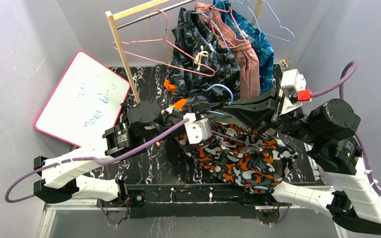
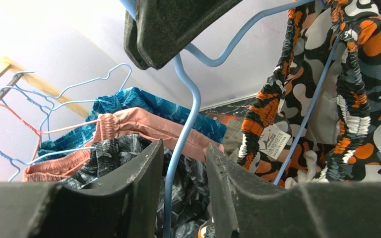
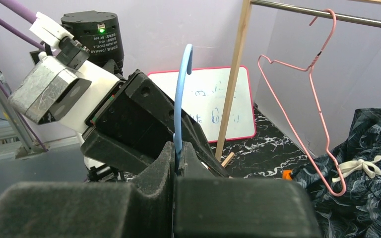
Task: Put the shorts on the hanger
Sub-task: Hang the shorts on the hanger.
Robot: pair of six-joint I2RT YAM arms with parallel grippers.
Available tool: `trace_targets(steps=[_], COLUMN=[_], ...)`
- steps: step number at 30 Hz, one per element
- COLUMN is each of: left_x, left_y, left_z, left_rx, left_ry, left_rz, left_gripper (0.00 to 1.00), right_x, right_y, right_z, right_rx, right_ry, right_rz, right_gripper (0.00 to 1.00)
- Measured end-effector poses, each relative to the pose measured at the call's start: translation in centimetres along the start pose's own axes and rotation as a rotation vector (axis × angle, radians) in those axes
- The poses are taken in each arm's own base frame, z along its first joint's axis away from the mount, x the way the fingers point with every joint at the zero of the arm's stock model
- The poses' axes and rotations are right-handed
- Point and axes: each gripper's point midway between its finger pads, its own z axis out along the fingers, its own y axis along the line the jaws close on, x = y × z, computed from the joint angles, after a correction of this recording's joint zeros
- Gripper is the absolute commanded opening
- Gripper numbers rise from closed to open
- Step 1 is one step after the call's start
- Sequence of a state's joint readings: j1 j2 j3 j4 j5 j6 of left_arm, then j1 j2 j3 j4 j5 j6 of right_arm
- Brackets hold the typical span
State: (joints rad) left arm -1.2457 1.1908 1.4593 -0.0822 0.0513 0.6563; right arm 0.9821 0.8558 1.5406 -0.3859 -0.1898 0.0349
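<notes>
The light-blue wire hanger (image 1: 222,89) is held upright above the table's middle. The camouflage shorts (image 1: 243,156) hang from its lower wires, bunched down onto the table. My right gripper (image 1: 228,106) is shut on the hanger's neck just below the hook (image 3: 181,84), and its jaws (image 3: 178,148) pinch the wire. My left gripper (image 1: 206,108) is open. The hanger wire (image 2: 193,99) runs up between its fingers (image 2: 139,183) without being clamped. The shorts' elastic waistband (image 2: 349,99) hangs on the wire at the right of the left wrist view.
A wooden rack (image 1: 121,49) stands at the back. On it hang pink hangers (image 1: 154,44), dark patterned shorts with a white drawstring (image 1: 203,54), salmon shorts (image 1: 245,59) and a teal garment (image 1: 263,44). A whiteboard (image 1: 82,99) leans at the left.
</notes>
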Motion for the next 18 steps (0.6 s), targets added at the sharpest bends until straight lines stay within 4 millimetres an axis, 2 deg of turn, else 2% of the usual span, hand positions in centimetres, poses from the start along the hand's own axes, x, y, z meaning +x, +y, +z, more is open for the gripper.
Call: trace_targets(steps=[6,10,16,18], left_x=[-0.8,-1.0,-0.5,-0.2], left_y=[0.6,0.8,1.0,1.1], left_z=[-0.3,-0.5,-0.3,-0.3], left_rx=[-0.039,-0.055,-0.089,-0.104], left_ry=[-0.048,-0.06,-0.062,-0.056], left_rz=[0.002,-0.007,-0.032,-0.039], left_gripper=[0.0,0.0,0.0,0.0], right_x=[-0.3,-0.6,-0.3,0.1], right_y=[0.1,-0.1,-0.6,-0.6], right_z=[-0.3,-0.3,-0.3,-0.5], right_rx=[-0.001,0.009,0.031,0.035], right_ry=[-0.01,-0.021,-0.013,-0.002], right_rz=[-0.004,-0.014,-0.027,-0.031], right_gripper=[0.0,0.01,0.39,0.49])
